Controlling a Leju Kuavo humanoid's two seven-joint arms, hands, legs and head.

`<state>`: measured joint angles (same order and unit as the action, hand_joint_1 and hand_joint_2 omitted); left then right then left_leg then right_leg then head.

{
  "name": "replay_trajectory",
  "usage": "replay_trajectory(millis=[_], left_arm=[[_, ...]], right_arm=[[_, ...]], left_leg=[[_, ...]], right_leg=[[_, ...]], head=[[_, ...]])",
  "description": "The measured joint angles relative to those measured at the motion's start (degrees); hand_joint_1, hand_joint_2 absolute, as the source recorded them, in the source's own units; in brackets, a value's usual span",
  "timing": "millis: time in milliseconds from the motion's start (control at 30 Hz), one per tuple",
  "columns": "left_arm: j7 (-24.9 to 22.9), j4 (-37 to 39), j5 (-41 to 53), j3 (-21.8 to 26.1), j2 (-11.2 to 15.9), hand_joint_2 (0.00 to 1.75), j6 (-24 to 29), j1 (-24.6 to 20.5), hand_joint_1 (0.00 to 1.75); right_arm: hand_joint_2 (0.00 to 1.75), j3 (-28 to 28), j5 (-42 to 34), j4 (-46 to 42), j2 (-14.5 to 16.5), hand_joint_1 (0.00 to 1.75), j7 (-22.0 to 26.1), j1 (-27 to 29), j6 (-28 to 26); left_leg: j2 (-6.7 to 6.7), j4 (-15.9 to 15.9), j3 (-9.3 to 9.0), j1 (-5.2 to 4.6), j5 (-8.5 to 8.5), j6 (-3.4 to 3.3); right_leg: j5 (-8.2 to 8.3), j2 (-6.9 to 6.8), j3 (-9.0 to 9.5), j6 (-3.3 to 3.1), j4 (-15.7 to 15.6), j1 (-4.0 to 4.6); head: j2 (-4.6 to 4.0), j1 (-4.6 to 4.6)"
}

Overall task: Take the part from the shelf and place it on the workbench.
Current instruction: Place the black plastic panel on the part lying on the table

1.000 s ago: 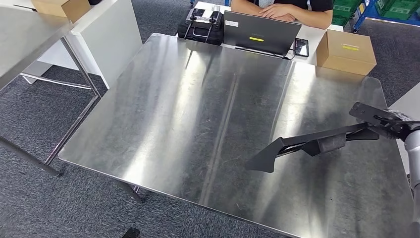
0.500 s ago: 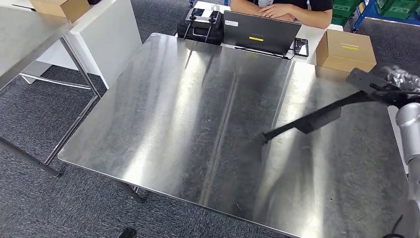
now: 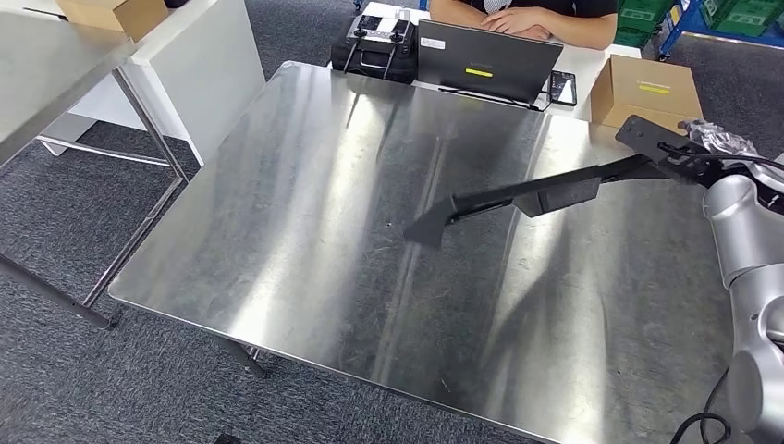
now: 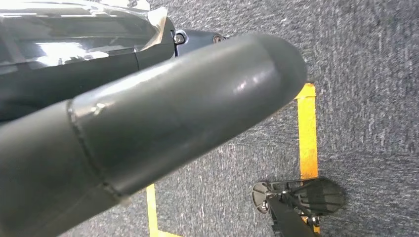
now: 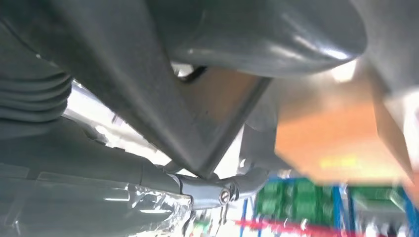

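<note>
Head view: the part (image 3: 518,198), a long black bracket, hangs above the workbench (image 3: 305,240), reaching out from the right hand (image 3: 716,148), which grips its near end with fingers closed around it. The far tip looks closest to the steel. To set it well, lower it level so both ends land together, then release. The left hand (image 4: 148,118) hangs over carpet, its state unclear.

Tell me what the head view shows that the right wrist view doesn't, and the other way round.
The head view alone gives the layout: the steel workbench, the laptop at its far edge, and the full length of the black part reaching out over the bench. The right wrist view alone gives the grip up close: the thumb pressed against the part's angled end. Both show the right hand holding the part, and the cardboard box, blurred in the wrist view.
</note>
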<state>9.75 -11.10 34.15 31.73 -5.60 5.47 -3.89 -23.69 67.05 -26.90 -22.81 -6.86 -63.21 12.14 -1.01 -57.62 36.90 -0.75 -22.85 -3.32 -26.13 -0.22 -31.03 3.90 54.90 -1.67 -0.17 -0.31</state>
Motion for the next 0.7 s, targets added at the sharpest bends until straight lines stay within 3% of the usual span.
replay_trajectory(millis=[167,300,700], left_arm=[[0.08,0.01,0.56,0.33,0.0,0.0,0.12,0.26,0.0],[-0.19,0.02,1.04,0.94,-0.02,0.0,0.47,0.46,0.0],[-0.28,0.02,1.11,1.13,-0.02,0.0,0.52,0.66,0.0]], right_arm=[[0.0,-0.18,-0.88,1.37,0.14,0.0,0.35,-1.21,4.97],[0.0,-0.24,0.33,2.02,-0.04,0.0,-2.32,-1.04,1.22],[0.0,-0.35,0.45,3.34,-0.1,0.0,-2.69,-0.94,0.98]], left_leg=[[0.0,0.0,0.0,0.0,0.0,0.0],[-0.02,0.0,0.0,0.0,0.0,0.0],[0.07,0.0,0.0,0.01,-0.01,0.02]], right_leg=[[0.0,-0.02,-0.03,0.0,0.0,0.0],[0.0,-0.03,-0.02,-0.01,-0.01,0.0],[0.0,0.05,-0.04,0.0,0.0,0.0]], head=[[0.01,-0.02],[0.01,0.01],[0.0,0.0]])
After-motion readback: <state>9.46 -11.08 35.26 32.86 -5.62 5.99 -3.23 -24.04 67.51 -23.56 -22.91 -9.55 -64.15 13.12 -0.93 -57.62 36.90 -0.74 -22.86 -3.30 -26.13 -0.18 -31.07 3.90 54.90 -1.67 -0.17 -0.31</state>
